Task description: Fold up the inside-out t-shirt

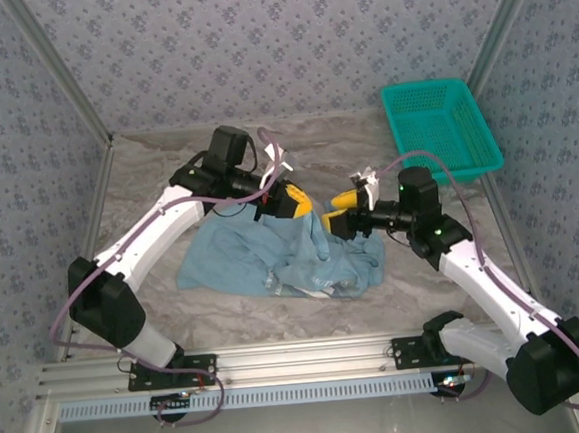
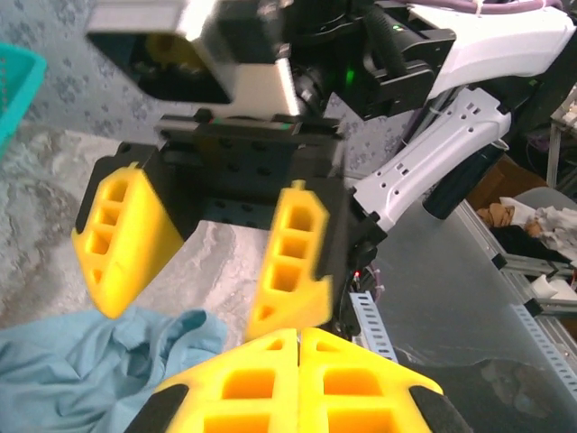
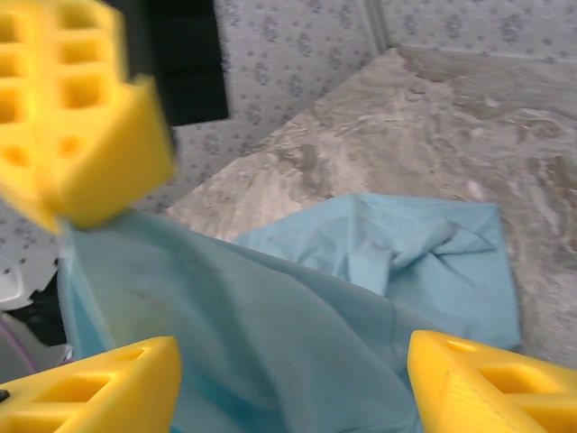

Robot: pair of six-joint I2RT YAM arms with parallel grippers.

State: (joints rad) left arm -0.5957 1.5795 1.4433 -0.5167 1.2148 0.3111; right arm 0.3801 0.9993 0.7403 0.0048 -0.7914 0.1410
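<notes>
Both arms are reaching in over the table [image 1: 156,177], grippers almost nose to nose. The left gripper [image 1: 293,201] has its yellow fingers pressed tight together. From the right wrist's camera, light-blue cloth runs straight up to those tips, so it's pinching an edge of the inside-out t-shirt [image 1: 273,263] and holding it up off the marbled top.

The rest of the shirt lies crumpled beneath both grippers and back toward the arm bases. It's a bunched heap, with a flatter flap spreading out on the left gripper's outer side.

Now the right gripper [image 1: 346,204]: jaws spread and gripping nothing. It faces the left gripper's tips and is very near them; whether they touch, I can't tell. Cloth slopes down like a tent from the left gripper's pinch and passes under the gap between the right gripper's fingers [image 3: 99,388].

From the left wrist's camera, those two fingers stand wide apart right ahead of the closed pair, with a fold of blue low beside the left gripper. Mostly plain blue faces up, and from above I can make out some white printing below the grippers.

Beyond the right gripper, well apart from it, a teal mesh basket [image 1: 441,129] sits near the far wall.
</notes>
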